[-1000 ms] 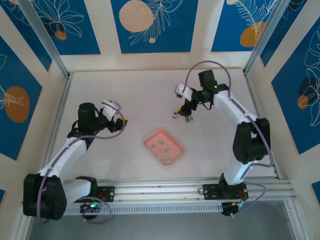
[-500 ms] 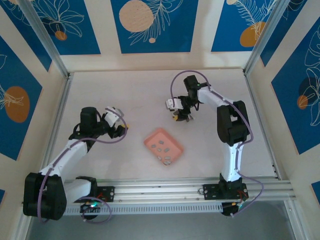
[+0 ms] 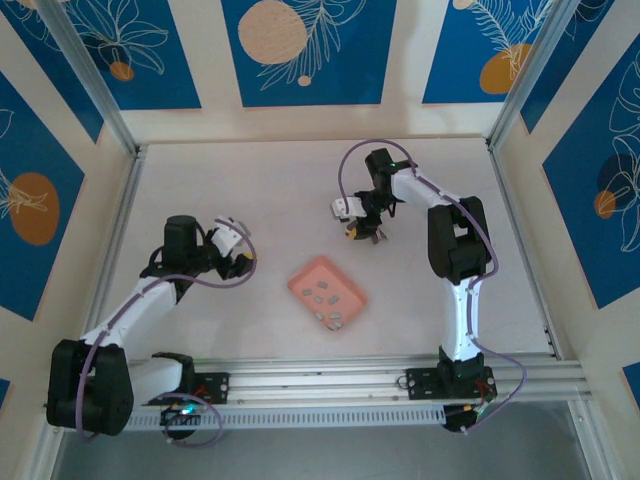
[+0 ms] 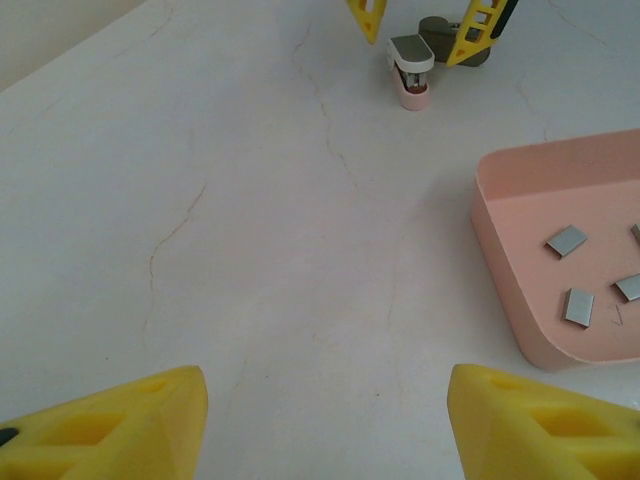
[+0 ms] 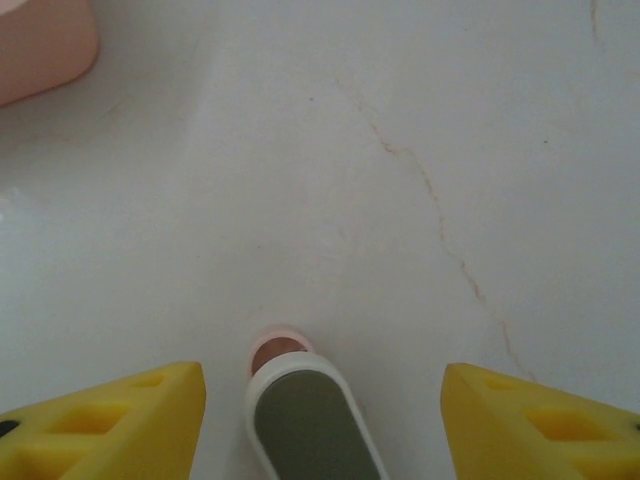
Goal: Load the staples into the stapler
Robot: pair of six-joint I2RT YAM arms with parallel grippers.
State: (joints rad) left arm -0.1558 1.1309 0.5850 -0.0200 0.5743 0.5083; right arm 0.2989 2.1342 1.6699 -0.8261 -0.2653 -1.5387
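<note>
Blue wall panels [image 3: 300, 50], white leaves and orange discs, enclose a pale tabletop [image 3: 250, 180] with hairline cracks, perhaps veining.

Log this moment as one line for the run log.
right fingers: open, either side of stapler | left fingers: open, empty | staples: loose in pink tray
</note>
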